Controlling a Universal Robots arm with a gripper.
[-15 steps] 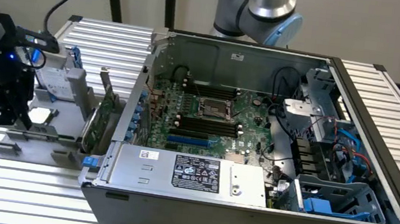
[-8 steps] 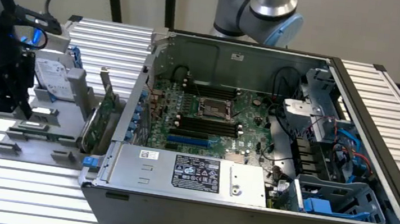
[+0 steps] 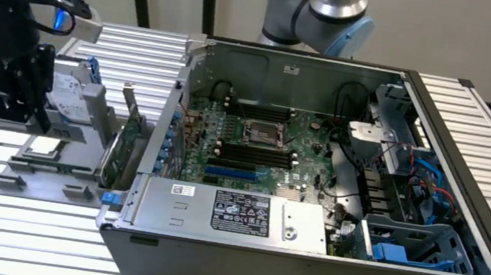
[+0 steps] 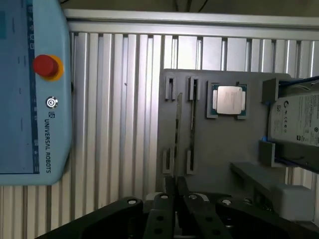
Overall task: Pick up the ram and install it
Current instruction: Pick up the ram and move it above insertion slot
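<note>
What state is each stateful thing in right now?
ram: lifted out of the grey fixture, held in the gripper.
gripper: closed on the ram.
memory slots: empty.
computer case: side panel off.
CPU: sitting in its fixture pocket.
hard drive: parked on the fixture.

My arm (image 3: 329, 12) stands beyond the bench's far edge, its joint bent. My gripper (image 4: 176, 191) hangs above the bench near its edge at the exterior view's left, pointing down, fingers pinched on the ram (image 4: 179, 130).
</note>
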